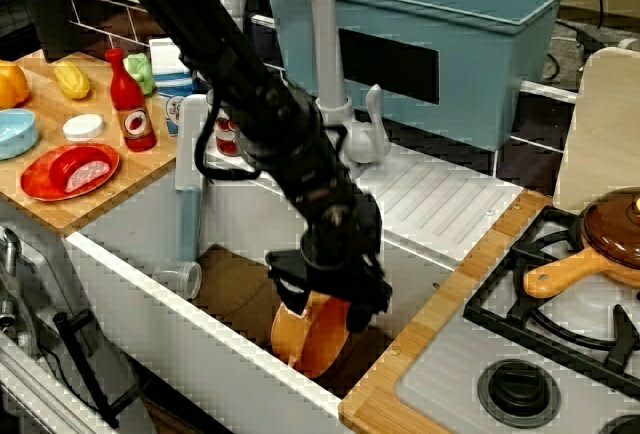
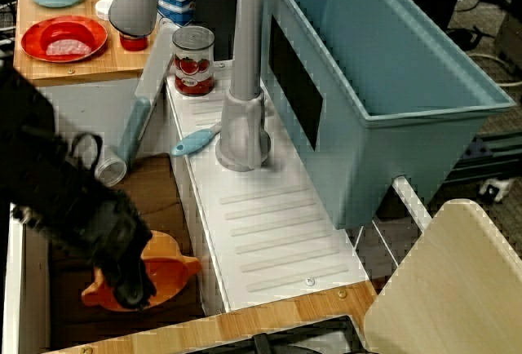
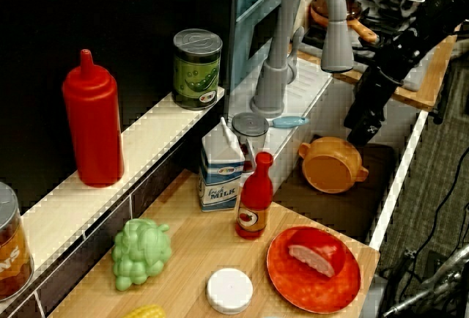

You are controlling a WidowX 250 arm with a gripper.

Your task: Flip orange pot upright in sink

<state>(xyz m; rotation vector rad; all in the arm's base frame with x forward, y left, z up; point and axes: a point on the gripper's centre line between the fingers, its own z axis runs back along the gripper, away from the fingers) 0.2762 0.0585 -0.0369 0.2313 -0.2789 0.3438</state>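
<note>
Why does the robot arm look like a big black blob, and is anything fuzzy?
View from above: the arm sits close, dark and blurry, hiding part of the orange pot. Front view: gripper black, little detail. Counter view: background black, pot sharp.

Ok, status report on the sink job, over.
Pincer down in the sink, shut on the orange pot. Pot tipped on edge, not yet upright. Clear cup lies apart, not blocking.

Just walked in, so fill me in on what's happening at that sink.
A black robot arm reaches down into the sink. Its gripper is at the orange pot, which is tipped on its side near the front right corner of the sink; the fingers seem to be on its rim. The pot is not upright yet. A clear cup lies in the sink too.
</note>
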